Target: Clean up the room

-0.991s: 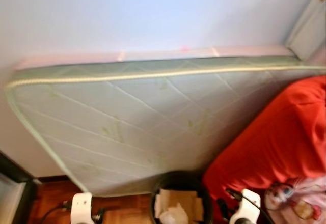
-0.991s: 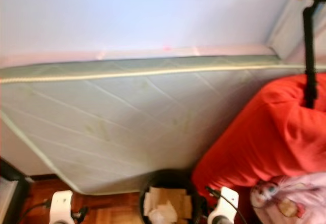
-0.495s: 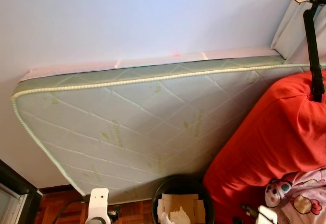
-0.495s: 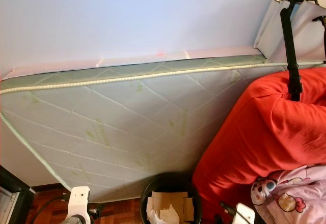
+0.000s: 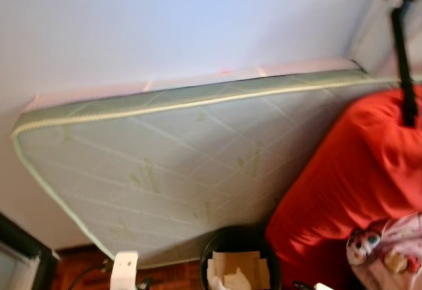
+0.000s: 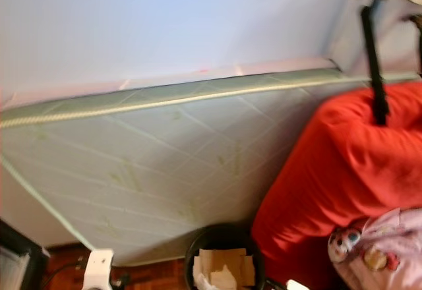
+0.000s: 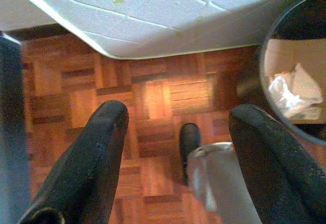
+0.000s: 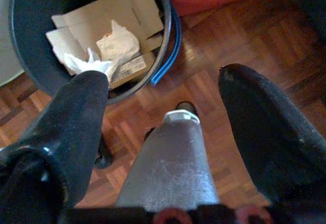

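Head views: a quilted mattress (image 5: 165, 165) is leaning on its long edge against a pale wall (image 5: 165, 20), taking up the field from 9 o'clock to 1 o'clock. A red cover (image 5: 356, 171) is bulging at 3 o'clock, with a pink printed cloth (image 5: 389, 250) lying below it at 5 o'clock. A black bin (image 5: 221, 244) is standing on the parquet floor (image 7: 153, 96) at 6 o'clock, just in front of the mattress's lower edge.

Progress: the bin is already holding cardboard (image 8: 97, 25) and crumpled paper (image 8: 117, 43), so some litter appears to be collected. The mattress, the cover and the cloth are not yet in order, so most of the tidying is judged to be outstanding.

Left end effector (image 7: 175, 152): its fingers are spread wide and are gripping nothing; it is hanging above bare floor, with the bin rim at its 2 o'clock and the mattress corner at its 12 o'clock.

Right end effector (image 8: 188, 127): its fingers are likewise spread and empty; it is hanging over the floor, with the bin at its 11 o'clock, near but apart. No loose litter is lying between either pair of fingers.
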Motion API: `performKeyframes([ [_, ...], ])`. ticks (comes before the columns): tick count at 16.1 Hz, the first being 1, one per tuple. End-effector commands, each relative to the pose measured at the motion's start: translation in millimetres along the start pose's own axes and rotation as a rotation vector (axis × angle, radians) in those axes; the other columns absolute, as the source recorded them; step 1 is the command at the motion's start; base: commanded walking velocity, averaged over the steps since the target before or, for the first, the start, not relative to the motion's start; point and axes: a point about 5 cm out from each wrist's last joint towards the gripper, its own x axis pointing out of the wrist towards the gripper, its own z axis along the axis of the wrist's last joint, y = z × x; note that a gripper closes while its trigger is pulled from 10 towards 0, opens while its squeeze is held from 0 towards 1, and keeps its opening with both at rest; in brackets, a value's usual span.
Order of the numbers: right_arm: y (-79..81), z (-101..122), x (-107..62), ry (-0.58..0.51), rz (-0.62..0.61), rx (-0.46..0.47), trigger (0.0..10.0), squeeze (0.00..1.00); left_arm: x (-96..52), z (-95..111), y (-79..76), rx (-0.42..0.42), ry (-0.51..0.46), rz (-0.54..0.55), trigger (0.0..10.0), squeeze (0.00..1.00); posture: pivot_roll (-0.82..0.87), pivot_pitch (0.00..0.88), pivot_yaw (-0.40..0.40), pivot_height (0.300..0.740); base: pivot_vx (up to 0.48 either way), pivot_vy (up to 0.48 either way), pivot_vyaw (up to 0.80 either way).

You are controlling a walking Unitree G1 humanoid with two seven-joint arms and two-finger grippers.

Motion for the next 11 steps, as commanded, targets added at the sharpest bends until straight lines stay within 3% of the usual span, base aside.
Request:
performKeyframes([
  [1, -5.8, -3, -1.6, 0.007, -0.011, -0.025, 10.0, 0.00, -0.5, -1, 2.3, 0.017, 0.000, -0.010, 10.0, 0.00, 0.01, 0.000, 0.064, 0.740, 0.000, 0.000, -0.56],
  [4, -11.3, -14, -5.2, 0.030, -0.045, -0.008, 10.0, 0.00, -1.9, -5, 0.4, 0.021, -0.003, -0.024, 10.0, 0.00, 0.00, 0.000, 0.046, 0.740, 0.000, 0.000, -0.54],
  [8, 2.8, -16, -3.5, 0.054, 0.009, -0.099, 10.0, 0.00, -3.2, -9, 5.4, -0.041, 0.004, 0.030, 10.0, 0.00, 0.06, 0.000, -0.055, 0.740, 0.000, 0.000, -0.54],
  [10, 8.6, -13, -1.8, 0.050, 0.032, -0.122, 10.0, 0.00, -4.4, -15, 3.7, -0.048, 0.028, 0.036, 10.0, 0.00, 0.08, 0.000, -0.055, 0.740, 0.000, 0.000, -0.54],
  [11, 0.7, -15, -3.8, 0.044, 0.022, -0.130, 10.0, 0.00, -5.1, -18, 2.3, -0.047, 0.038, 0.031, 10.0, 0.00, 0.08, 0.000, -0.049, 0.740, 0.000, 0.000, -0.54],
])
